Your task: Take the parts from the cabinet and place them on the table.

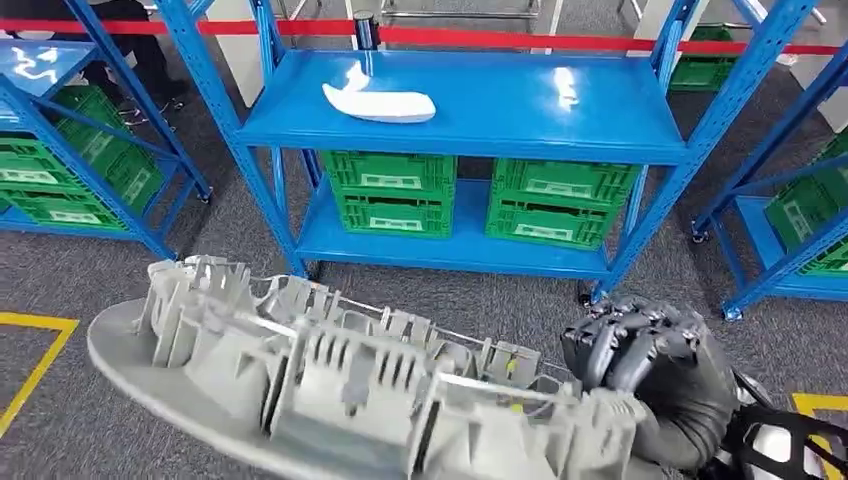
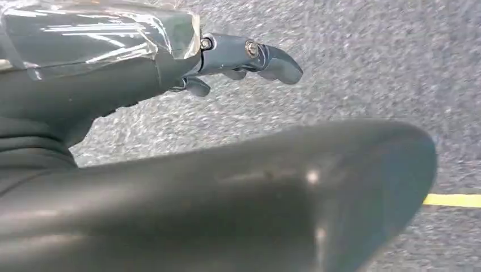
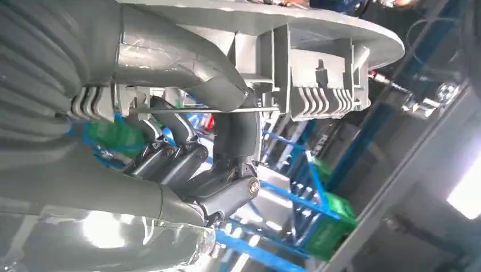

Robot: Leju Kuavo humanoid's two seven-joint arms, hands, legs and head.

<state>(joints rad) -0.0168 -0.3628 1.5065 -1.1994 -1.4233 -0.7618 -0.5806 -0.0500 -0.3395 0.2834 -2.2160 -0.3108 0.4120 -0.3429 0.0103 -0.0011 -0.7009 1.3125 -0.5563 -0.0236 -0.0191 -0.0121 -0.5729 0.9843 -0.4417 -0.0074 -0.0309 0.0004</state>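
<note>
Nearest the head camera, a long grey moulded plastic part [image 1: 340, 385] with upright ribs and clip housings is seen stretching across the lower half of the frame, from the lower left toward the lower right. Its right end is gripped by the right hand [image 1: 640, 350], whose dark fingers are curled over the edge of the part at the lower right of the frame. In the right wrist view the same grasp is shown from close by: the grey thumb and dark fingers [image 3: 187, 164] are wrapped around the ribbed underside of the part [image 3: 317, 73], which runs along the upper edge of the picture. A second, white curved plastic part [image 1: 380, 103] is seen lying on the top shelf of the blue metal rack [image 1: 600, 110], left of the frame's centre. Green plastic crates [image 1: 395, 190] are stacked on the rack's lower shelf. In the left wrist view the left hand [image 2: 238, 59] is seen at the upper centre, above grey speckled floor [image 2: 368, 62], its fingers loosely extended with nothing held. A yellow floor line [image 2: 454, 199] is visible at the right edge.
</note>
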